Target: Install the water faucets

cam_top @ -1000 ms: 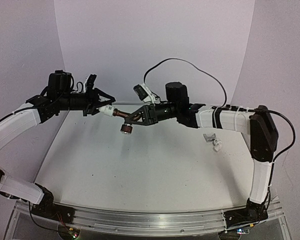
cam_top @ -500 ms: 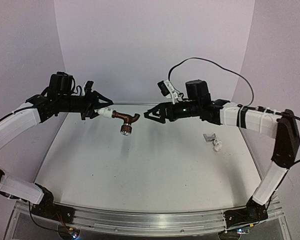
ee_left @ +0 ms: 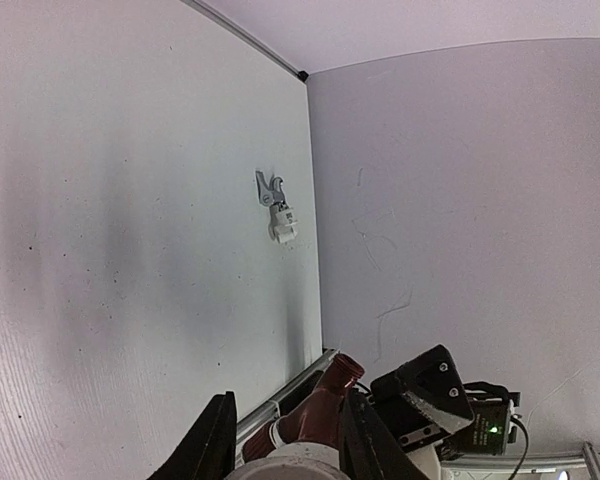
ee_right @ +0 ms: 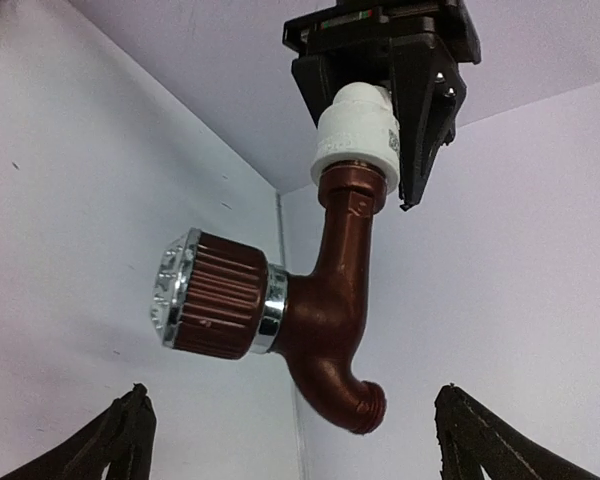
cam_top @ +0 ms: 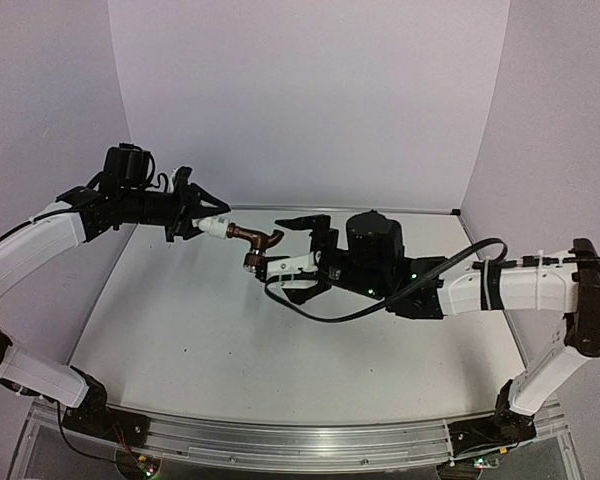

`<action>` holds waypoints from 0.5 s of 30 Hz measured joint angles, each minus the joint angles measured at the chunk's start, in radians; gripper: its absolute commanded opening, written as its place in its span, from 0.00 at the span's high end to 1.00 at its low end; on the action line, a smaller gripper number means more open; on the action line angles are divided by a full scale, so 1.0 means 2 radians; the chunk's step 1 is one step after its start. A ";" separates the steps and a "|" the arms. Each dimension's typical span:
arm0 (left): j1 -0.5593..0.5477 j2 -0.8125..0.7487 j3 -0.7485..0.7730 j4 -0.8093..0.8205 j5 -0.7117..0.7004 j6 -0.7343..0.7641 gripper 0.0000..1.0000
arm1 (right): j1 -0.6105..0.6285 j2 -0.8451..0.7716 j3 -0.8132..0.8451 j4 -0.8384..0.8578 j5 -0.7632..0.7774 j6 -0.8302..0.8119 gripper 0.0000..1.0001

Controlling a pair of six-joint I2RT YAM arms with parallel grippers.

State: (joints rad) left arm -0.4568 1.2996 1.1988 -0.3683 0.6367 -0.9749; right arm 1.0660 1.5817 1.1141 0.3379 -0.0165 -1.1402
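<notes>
While left gripper (cam_top: 204, 221) clamps white fitting (cam_top: 216, 226) bearing brown faucet (cam_top: 254, 238) — right gripper (cam_top: 294, 252) gapes near it.

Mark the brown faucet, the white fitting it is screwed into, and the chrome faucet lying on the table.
brown faucet (ee_right: 330, 290), right wrist view, on its curved body.
white fitting (ee_right: 358, 135), right wrist view, on its side wall.
chrome faucet (ee_left: 269, 188), left wrist view, on its silver body.
</notes>
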 measured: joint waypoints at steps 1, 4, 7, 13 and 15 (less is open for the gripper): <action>0.000 0.001 0.000 0.000 0.002 0.000 1.00 | 0.004 0.012 0.000 0.022 0.017 -0.030 0.05; 0.000 0.006 0.005 -0.001 0.010 -0.001 1.00 | 0.017 0.045 0.000 0.080 0.061 -0.108 0.11; 0.000 0.009 0.006 -0.001 0.015 -0.001 1.00 | 0.030 0.078 0.006 0.128 0.095 -0.159 0.22; 0.004 0.013 0.006 -0.008 0.021 0.002 1.00 | 0.045 0.107 0.026 0.162 0.131 -0.187 0.72; 0.006 0.013 0.006 -0.010 0.021 0.005 1.00 | 0.047 0.107 0.031 0.158 0.135 -0.172 0.81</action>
State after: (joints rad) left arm -0.4445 1.3255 1.2114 -0.3879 0.6792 -0.9651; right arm 1.1591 1.7950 1.1769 0.6530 0.2526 -1.4835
